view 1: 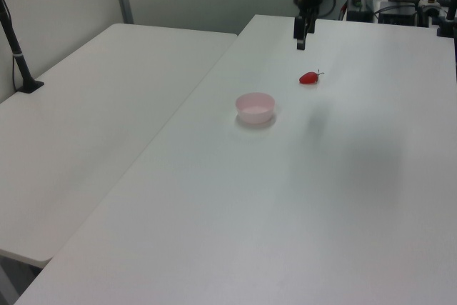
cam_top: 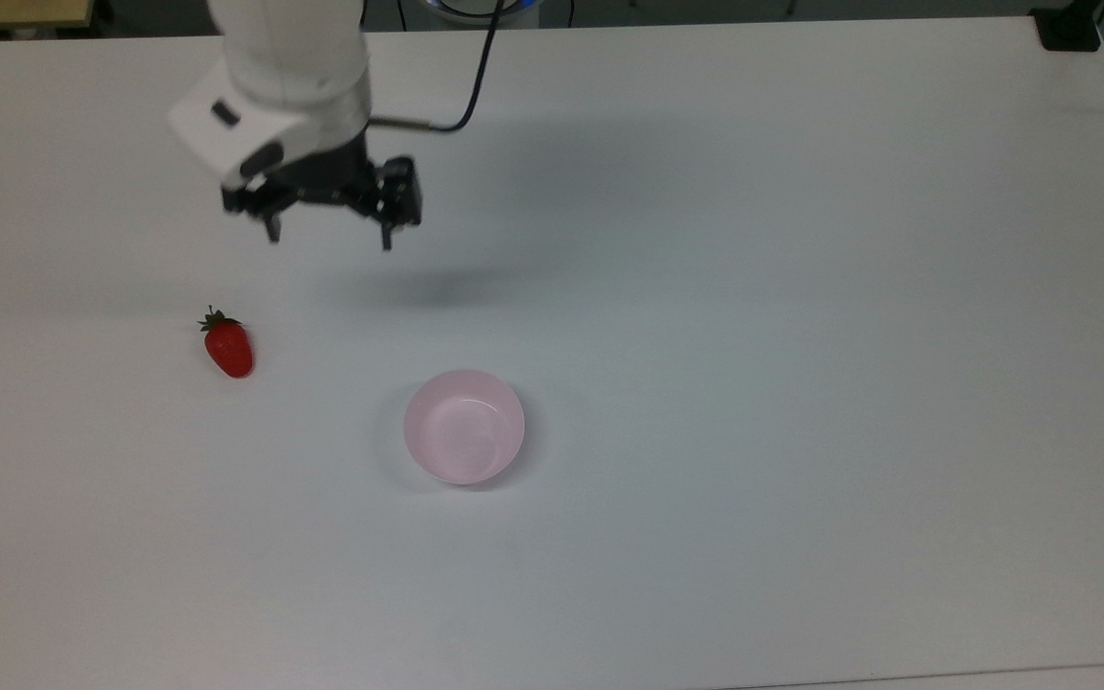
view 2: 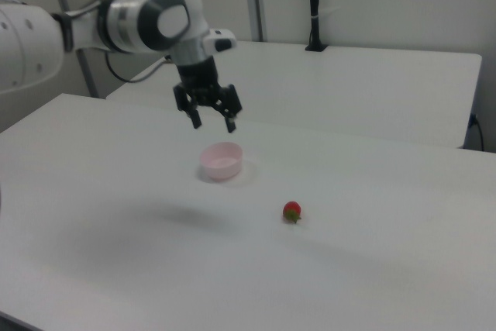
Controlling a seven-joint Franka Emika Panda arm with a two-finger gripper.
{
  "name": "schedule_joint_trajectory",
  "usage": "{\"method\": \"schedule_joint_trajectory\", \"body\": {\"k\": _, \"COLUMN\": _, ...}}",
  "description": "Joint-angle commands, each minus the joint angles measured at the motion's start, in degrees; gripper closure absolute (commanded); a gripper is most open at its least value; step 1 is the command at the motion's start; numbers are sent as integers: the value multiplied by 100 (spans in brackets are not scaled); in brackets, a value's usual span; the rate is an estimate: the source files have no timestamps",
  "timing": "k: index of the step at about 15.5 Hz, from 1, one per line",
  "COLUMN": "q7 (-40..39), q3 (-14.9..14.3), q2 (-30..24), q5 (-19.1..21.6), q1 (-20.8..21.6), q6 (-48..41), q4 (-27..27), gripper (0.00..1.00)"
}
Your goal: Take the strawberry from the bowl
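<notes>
The gripper (cam_top: 327,235) hangs in the air above the white table (cam_top: 801,287) with its two dark fingers (cam_top: 386,233) spread wide apart and nothing between them; in the right view the gripper (view 2: 212,122) shows the same released, empty stance, fingertips pointing down, well clear of the tabletop. Its blurred shadow falls on the table just below it in the top view. Above the fingers sits the white hand body, and from there the white arm (cam_top: 288,48) rises out of the top view's upper edge, a black cable (cam_top: 475,77) looping off beside it. In the left view the gripper (view 1: 300,41) appears as a dark, narrow shape hanging near the far end of the table. The strawberry (cam_top: 228,347) lies on the bare table, below and to the left of the gripper in the top view, well apart from it, its green cap turned toward the top view's upper left and its red tip toward the lower right. It is not in the bowl. In the left view the strawberry (view 1: 309,78) rests just below the gripper; in the right view the strawberry (view 2: 292,211) sits to the gripper's lower right. The pale pink bowl (cam_top: 464,426) stands upright and empty, below and to the right of the gripper in the top view, well apart from the strawberry. In the right view the bowl (view 2: 222,161) sits directly beneath the gripper in the frame, and in the left view the bowl (view 1: 255,107) lies to its lower left. A second white table (view 1: 93,105) adjoins on the left view's left.
</notes>
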Motion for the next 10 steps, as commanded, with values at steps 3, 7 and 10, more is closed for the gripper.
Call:
{"method": "schedule_joint_trajectory", "body": {"k": 3, "q7": 629, "q3": -209, "q2": -1304, "q5": 173, "q1": 434, "q6": -627, "q4": -846, "gripper": 0}}
{"method": "schedule_joint_trajectory", "body": {"k": 7, "q7": 701, "q3": -754, "q2": -1815, "q5": 314, "q1": 901, "q6": -661, "q4": -1085, "gripper": 0}}
{"method": "schedule_joint_trajectory", "body": {"k": 10, "q7": 700, "q3": -754, "q2": -1807, "q5": 314, "q1": 883, "q6": -679, "q4": -1077, "gripper": 0}}
